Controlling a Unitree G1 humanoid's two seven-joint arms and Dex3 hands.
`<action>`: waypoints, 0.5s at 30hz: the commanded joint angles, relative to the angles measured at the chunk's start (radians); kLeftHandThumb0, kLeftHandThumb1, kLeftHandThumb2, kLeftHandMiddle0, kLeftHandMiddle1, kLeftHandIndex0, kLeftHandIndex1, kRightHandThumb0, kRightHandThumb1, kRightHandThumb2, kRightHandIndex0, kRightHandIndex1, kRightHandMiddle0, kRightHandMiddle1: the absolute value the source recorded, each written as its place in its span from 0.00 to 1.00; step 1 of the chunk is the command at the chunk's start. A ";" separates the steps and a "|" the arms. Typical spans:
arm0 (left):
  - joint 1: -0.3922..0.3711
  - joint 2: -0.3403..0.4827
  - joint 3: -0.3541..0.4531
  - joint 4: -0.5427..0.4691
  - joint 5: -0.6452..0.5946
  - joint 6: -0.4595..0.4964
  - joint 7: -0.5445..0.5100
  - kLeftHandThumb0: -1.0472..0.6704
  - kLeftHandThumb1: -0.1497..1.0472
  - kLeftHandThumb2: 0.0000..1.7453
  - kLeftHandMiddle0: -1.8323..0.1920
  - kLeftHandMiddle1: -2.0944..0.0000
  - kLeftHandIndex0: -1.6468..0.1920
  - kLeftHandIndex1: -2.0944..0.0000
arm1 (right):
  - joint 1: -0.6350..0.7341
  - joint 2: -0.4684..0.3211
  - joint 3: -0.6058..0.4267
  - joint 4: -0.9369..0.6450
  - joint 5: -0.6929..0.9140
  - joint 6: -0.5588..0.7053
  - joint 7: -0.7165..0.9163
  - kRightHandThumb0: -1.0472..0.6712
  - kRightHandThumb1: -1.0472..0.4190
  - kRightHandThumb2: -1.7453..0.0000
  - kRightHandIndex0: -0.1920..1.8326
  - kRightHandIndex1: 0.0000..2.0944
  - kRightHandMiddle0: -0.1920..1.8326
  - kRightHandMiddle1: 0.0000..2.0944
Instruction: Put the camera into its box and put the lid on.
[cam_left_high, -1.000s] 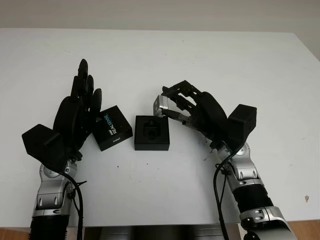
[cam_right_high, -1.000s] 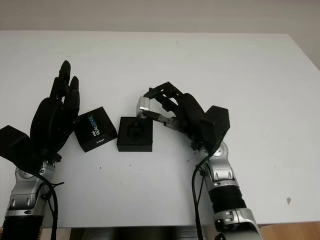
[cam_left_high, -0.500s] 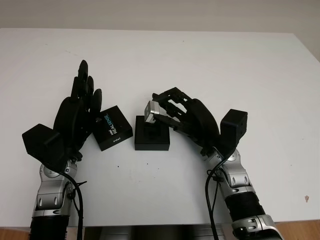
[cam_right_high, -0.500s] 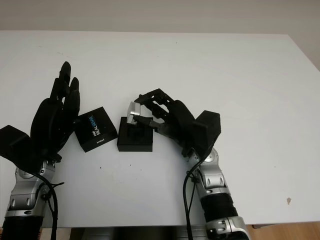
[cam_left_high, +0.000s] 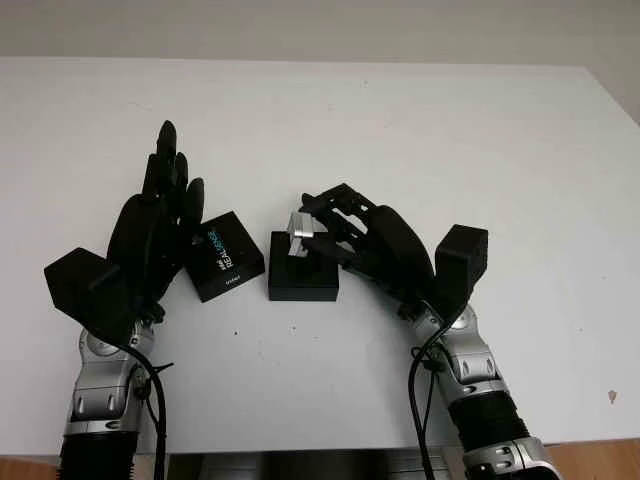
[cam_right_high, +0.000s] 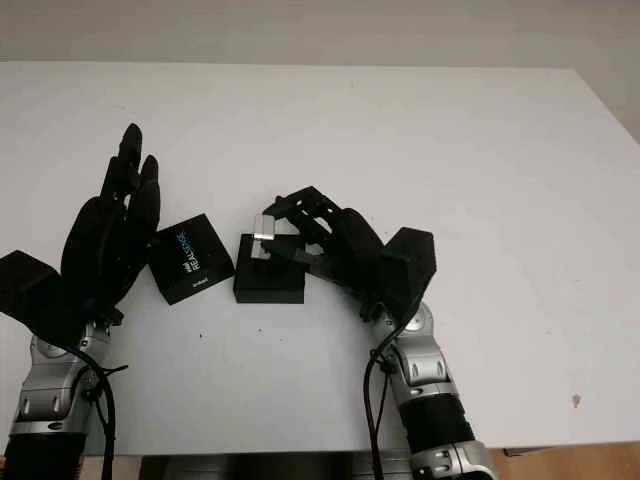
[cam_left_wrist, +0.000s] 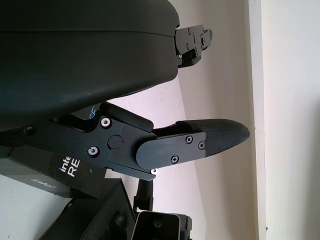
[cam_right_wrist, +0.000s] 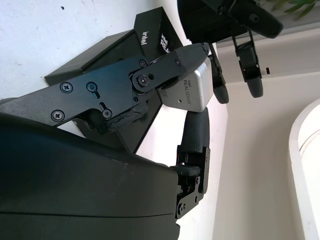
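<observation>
- Your right hand (cam_left_high: 372, 243) sits at the table's middle, reaching in from the right over the open box (cam_left_high: 303, 279). Its fingers (cam_right_wrist: 165, 75) are curled and pinch the silver camera (cam_left_high: 300, 235) between them.
- In the right wrist view the camera (cam_right_wrist: 186, 90) shows its printed side, with one finger across its top edge and another finger (cam_right_wrist: 196, 132) against its lower edge. The grip is firm on both sides as far as you can see.
- The camera is tilted and sits just over the far part of the box, right at its recess. You cannot tell from the head views whether its lower end already touches the insert.
- The box is black, square, and lies flat on the white table (cam_left_high: 400, 130), with its opening upward. It is uncovered.
- The lid (cam_left_high: 222, 255) is black with pale lettering. It lies on the table just left of the box, turned at an angle, with a narrow gap between the two.
- Your left hand (cam_left_high: 155, 225) is open and holds nothing. It stands just left of the lid, fingers pointing toward the far edge of the table, and its palm edge appears to meet the lid's left side; contact cannot be confirmed.
- In the left wrist view the lid's lettering (cam_left_wrist: 70, 167) is seen close beside the hand's shell, with the camera (cam_left_wrist: 157, 226) beyond it.
</observation>
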 joint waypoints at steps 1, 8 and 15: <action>0.017 -0.004 -0.003 -0.022 -0.003 0.005 0.001 0.18 1.00 0.33 1.00 0.98 1.00 0.98 | 0.005 0.004 0.002 0.024 -0.009 -0.008 -0.002 0.31 0.02 0.97 0.22 0.02 0.25 0.81; 0.019 -0.011 -0.003 -0.023 -0.002 0.004 0.006 0.19 1.00 0.33 1.00 0.98 0.99 0.98 | -0.019 0.015 0.001 0.088 -0.029 -0.032 -0.019 0.31 0.01 0.97 0.22 0.02 0.24 0.82; 0.018 -0.017 -0.006 -0.020 0.002 0.002 0.011 0.19 1.00 0.32 1.00 0.98 1.00 0.98 | -0.049 0.039 0.004 0.172 -0.055 -0.080 -0.048 0.31 0.01 0.97 0.21 0.02 0.23 0.83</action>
